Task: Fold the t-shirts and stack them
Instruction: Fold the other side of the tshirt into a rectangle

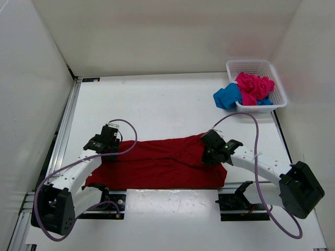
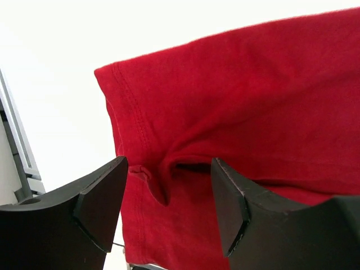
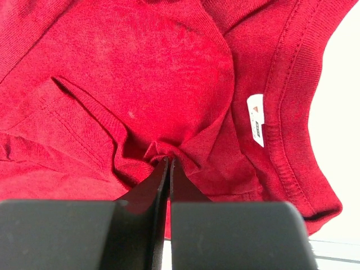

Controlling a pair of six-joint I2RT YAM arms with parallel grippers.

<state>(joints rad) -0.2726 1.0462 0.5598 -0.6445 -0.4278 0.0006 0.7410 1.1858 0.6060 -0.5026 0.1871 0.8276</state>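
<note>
One end only of the dark red t-shirt (image 1: 162,162) is held: the right jaws are clenched on a pinch of cloth beside the collar label (image 3: 256,119), while the left jaws stand released astride a fold near its stitched edge. A pull now would likely drag it askew. The left arm (image 1: 73,175) and right arm (image 1: 256,162) reach low over the shirt, which is spread on the surface (image 1: 157,99) between them.

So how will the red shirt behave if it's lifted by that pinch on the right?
Probably floppy: the red shirt puckers into folds where the right gripper pinches it, so it should drape and sag. Likely light, as the knit looks thin. It may drag and bunch, since most of it lies spread on the table.
</note>
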